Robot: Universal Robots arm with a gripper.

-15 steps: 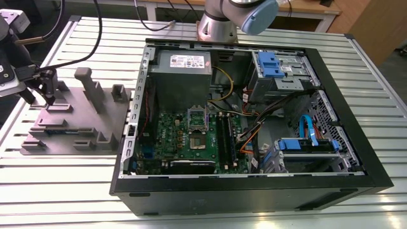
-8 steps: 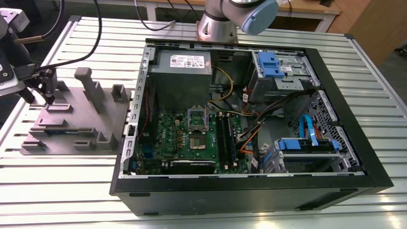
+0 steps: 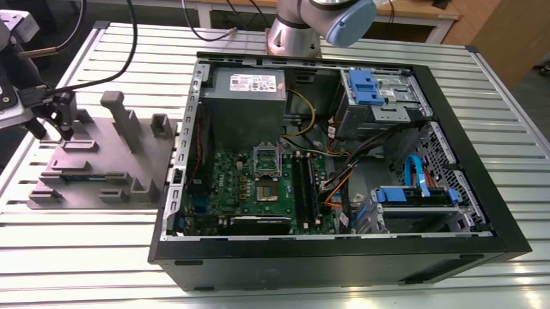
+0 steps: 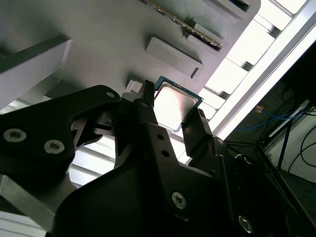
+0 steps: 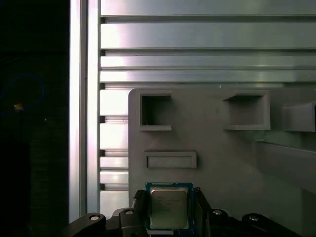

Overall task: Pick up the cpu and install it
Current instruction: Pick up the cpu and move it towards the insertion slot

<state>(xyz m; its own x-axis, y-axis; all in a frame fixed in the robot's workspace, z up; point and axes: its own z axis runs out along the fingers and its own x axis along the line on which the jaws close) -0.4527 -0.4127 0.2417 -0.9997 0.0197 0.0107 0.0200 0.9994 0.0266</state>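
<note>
At about 9 o'clock in the exterior view, the gripper (image 3: 53,135) stands low over a grey fixture (image 3: 103,161) that lies on the slatted table (image 3: 103,257). The fixture sits at 9 o'clock from the open case (image 3: 344,257), just beside its wall.

Findings:

- The cpu (image 5: 169,207) sits between the two black fingers (image 5: 139,210), shiny top facing the camera, in both wrist views. In the second wrist view the cpu (image 4: 175,106) has a finger (image 4: 196,129) at each of two opposite edges.
- Gripper state: clenched on the cpu. Both fingers meet the chip's edges with no gap to be seen.
- Whether the cpu rests on the fixture or is raised just clear of it cannot be told; the fingers cover its lower edge.
- In the first wrist view, two square pockets (image 5: 155,111) and a shallow oblong recess (image 5: 170,159) are moulded into the fixture near the cpu — none of them holds a part.

Case interior, exterior view: the green motherboard (image 3: 225,187) lies flat inside, with the socket (image 3: 265,175) near its middle, frame up. It is well apart from the gripper — roughly 3 o'clock from it. A grey power supply (image 3: 245,87) sits at 12 o'clock from the socket. The arm's base (image 3: 297,32) stands on the table at 12 o'clock from the case.
</note>
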